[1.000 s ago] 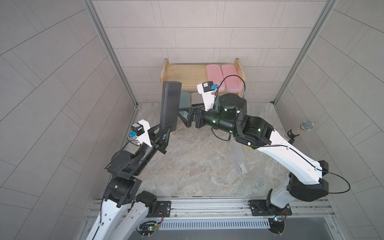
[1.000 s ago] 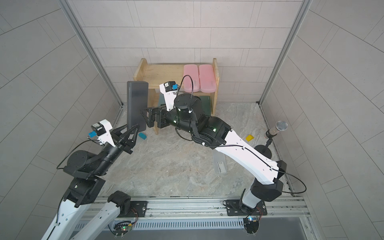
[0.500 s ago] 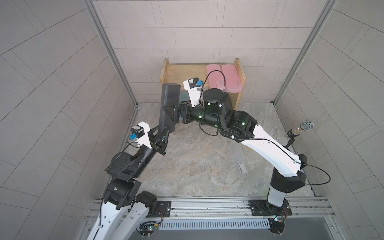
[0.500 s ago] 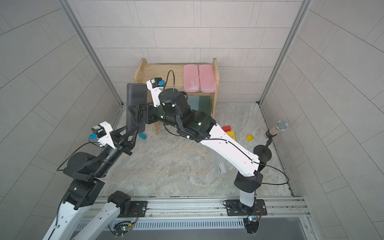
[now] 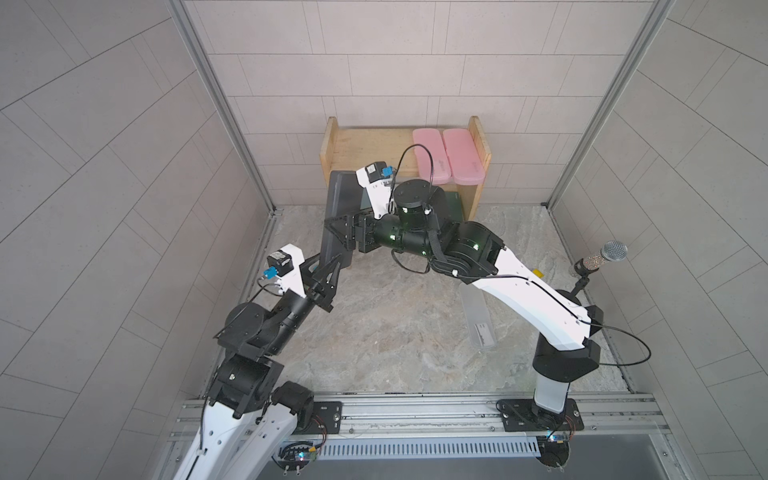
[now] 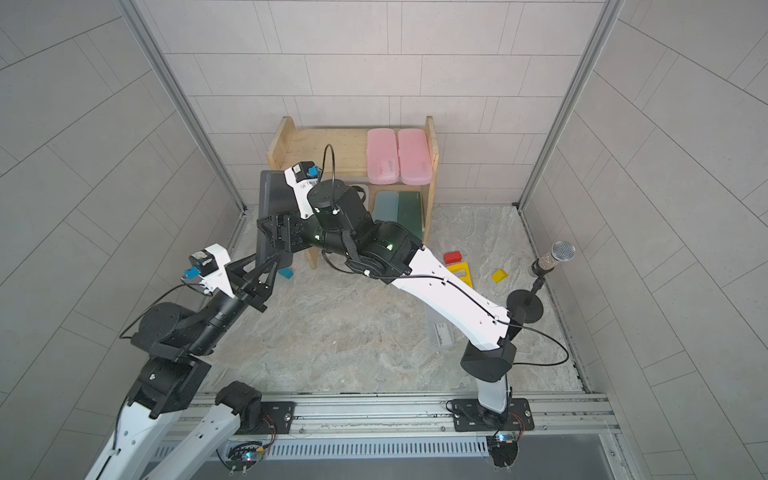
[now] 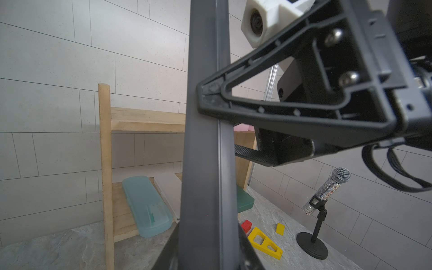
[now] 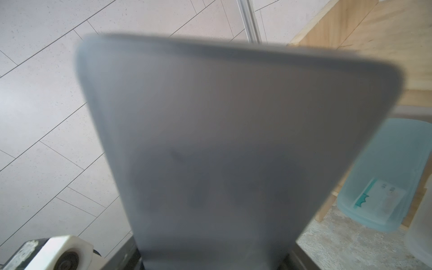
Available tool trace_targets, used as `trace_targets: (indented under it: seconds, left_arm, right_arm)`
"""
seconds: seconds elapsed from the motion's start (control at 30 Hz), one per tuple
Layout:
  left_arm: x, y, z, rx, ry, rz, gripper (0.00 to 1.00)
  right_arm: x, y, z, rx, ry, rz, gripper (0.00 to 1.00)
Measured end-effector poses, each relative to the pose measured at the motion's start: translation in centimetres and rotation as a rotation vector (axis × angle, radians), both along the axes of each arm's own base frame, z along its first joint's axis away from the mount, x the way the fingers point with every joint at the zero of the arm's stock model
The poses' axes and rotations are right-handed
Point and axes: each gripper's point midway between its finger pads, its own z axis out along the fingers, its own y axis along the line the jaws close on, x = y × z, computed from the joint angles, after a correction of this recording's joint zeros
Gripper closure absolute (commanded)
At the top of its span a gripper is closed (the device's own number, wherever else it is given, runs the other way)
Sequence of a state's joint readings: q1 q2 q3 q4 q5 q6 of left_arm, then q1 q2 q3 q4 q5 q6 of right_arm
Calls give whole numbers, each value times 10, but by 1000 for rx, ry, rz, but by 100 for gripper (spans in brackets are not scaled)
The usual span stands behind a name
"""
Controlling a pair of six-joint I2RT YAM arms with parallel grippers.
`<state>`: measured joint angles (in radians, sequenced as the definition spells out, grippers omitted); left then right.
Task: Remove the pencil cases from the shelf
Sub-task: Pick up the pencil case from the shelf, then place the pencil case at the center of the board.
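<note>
A black pencil case (image 5: 338, 208) stands upright in the air in front of the shelf's left end. My left gripper (image 5: 330, 272) is shut on its lower end, with a finger on each side in the left wrist view. My right gripper (image 5: 336, 230) is shut on its middle from the right, and its fingers (image 7: 210, 100) press the case's edge. Two pink pencil cases (image 6: 382, 153) (image 6: 413, 153) lie on the shelf's top tier. On the lower tier lie a teal case (image 7: 145, 205), a frosted white one (image 7: 168, 194), another teal one (image 6: 384, 203) and a dark green one (image 6: 409, 208).
A frosted case (image 5: 478, 316) lies on the floor under my right arm. A red block (image 6: 452, 257), a yellow triangular block (image 7: 264, 240) and a small yellow piece (image 6: 498, 275) lie right of the shelf. A microphone on a stand (image 6: 548, 257) stands by the right wall.
My right gripper has moved left to the upright black case and shut on its middle. My left gripper has stayed at the case's lower end.
</note>
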<state>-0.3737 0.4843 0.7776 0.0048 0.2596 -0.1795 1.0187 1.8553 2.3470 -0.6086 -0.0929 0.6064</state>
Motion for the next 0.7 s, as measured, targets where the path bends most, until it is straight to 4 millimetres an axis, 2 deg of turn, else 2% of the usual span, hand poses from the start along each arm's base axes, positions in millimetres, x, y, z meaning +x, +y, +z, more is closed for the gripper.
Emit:
trace_targets:
  seconds: [0.03, 0.07, 0.17, 0.2, 0.27, 0.33, 0.43, 0.5, 0.63, 0.7]
  left_arm:
    - [0, 1, 1, -5, -1, 3, 4]
    - [0, 2, 2, -8, -5, 10, 0]
    - [-1, 8, 4, -22, -10, 42, 0]
    - [1, 11, 4, -26, -5, 59, 0]
    - [5, 16, 0, -27, 16, 92, 0]
    - [10, 19, -5, -23, 46, 122, 0]
    - [19, 21, -10, -27, 93, 146, 0]
    - [25, 19, -13, -36, 120, 148, 0]
    - [38, 13, -26, -53, 187, 139, 0]
    - [43, 11, -31, -63, 213, 134, 0]
  right_arm:
    - [2, -2, -3, -11, 1, -6, 38]
    - [2, -4, -8, -27, 7, -7, 39]
    - [6, -20, -40, -115, 38, -27, 41]
    - [9, -32, -56, -156, 59, -41, 41]
    - [15, -64, -90, -240, 105, -81, 43]
    - [19, -107, -128, -322, 164, -136, 43]
    - [20, -170, -187, -441, 274, -219, 44]
    - [15, -202, -226, -521, 358, -257, 44]
    - [-2, -240, -304, -686, 531, -267, 42]
    - [-8, -248, -331, -745, 600, -257, 42]
